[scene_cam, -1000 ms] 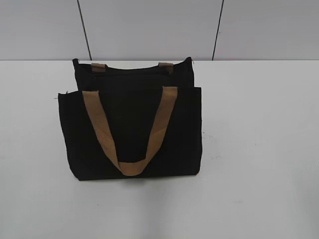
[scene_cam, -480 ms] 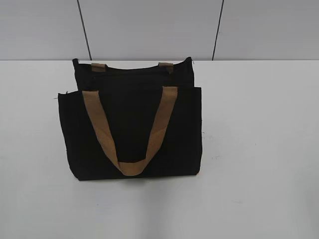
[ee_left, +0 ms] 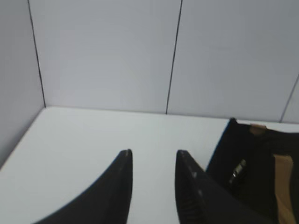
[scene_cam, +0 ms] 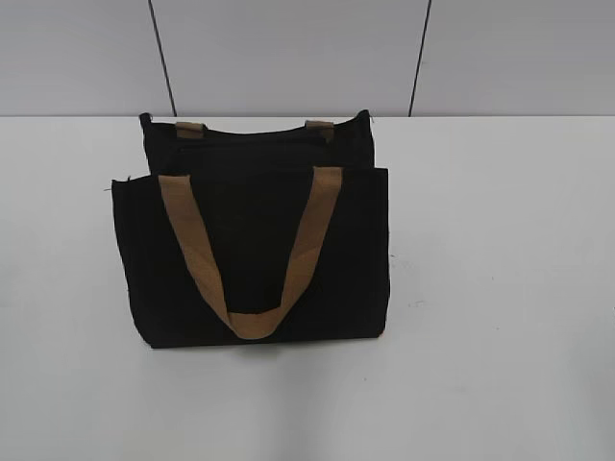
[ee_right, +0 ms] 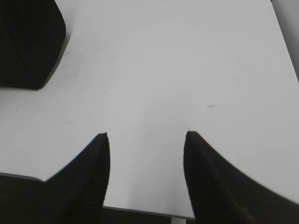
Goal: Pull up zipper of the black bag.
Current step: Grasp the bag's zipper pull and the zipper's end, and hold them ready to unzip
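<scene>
The black bag (scene_cam: 255, 250) lies in the middle of the white table in the exterior view, with a tan handle (scene_cam: 250, 259) looped over its front. Its zipper line (scene_cam: 255, 137) runs along the far top edge. No gripper shows in the exterior view. In the left wrist view my left gripper (ee_left: 153, 153) is open and empty over the table, left of the bag (ee_left: 261, 172). The small silver pull tab (ee_left: 239, 169) shows just right of the right finger. In the right wrist view my right gripper (ee_right: 147, 134) is open and empty, with a bag corner (ee_right: 28, 42) at upper left.
The white table (scene_cam: 500, 288) stretches around the bag on all sides. A grey panelled wall (scene_cam: 288, 53) stands right behind the bag. The table's near edge (ee_right: 140, 211) shows between the right fingers.
</scene>
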Controlling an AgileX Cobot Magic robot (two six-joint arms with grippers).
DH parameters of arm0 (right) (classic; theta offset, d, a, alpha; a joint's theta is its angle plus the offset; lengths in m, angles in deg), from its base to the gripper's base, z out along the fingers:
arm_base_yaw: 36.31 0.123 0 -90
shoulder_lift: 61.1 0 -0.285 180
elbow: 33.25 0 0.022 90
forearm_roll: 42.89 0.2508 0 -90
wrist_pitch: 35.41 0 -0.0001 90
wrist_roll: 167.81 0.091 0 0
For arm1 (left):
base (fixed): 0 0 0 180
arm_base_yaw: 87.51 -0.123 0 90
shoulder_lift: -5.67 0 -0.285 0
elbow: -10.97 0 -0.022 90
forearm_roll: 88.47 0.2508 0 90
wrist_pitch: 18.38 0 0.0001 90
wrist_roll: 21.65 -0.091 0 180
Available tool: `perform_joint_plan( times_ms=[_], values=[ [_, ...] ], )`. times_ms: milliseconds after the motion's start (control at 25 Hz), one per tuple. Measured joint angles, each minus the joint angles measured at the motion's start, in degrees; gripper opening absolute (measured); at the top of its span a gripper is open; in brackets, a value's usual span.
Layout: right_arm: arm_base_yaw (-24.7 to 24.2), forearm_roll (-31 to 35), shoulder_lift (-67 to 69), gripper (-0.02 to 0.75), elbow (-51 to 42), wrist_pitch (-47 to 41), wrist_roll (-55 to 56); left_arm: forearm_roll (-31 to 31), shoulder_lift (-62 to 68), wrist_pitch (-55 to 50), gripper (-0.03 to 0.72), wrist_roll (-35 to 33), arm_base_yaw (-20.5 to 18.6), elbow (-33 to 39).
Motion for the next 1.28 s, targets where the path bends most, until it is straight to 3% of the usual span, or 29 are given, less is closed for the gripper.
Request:
perform_joint_plan(
  times_ms=[280, 480, 600, 760, 1120, 1200, 1280],
  values=[
    [0.00, 0.00, 0.00, 0.401, 0.00, 0.00, 0.00, 6.35, 11.75, 18.58, 0.239, -0.12, 1.77, 4.10],
    [0.00, 0.00, 0.00, 0.401, 0.00, 0.00, 0.00, 8.99, 24.23, 39.07, 0.239, 0.13, 4.00, 8.16],
    [0.00, 0.00, 0.00, 0.401, 0.00, 0.00, 0.00, 11.97, 31.90, 50.15, 0.239, 4.54, 4.08, 10.47],
    [0.00, 0.00, 0.00, 0.401, 0.00, 0.00, 0.00, 14.31, 40.05, 55.56, 0.239, 11.30, 4.08, 11.21],
    [0.00, 0.00, 0.00, 0.401, 0.00, 0.00, 0.00, 20.88, 56.60, 61.72, 0.244, 12.74, 3.91, 11.23],
    [0.00, 0.00, 0.00, 0.401, 0.00, 0.00, 0.00, 22.33, 60.02, 64.89, 0.276, 12.74, 3.18, 11.23],
    [0.00, 0.00, 0.00, 0.401, 0.00, 0.00, 0.00, 24.49, 64.03, 67.75, 0.367, 12.74, 1.80, 11.23]
  ],
)
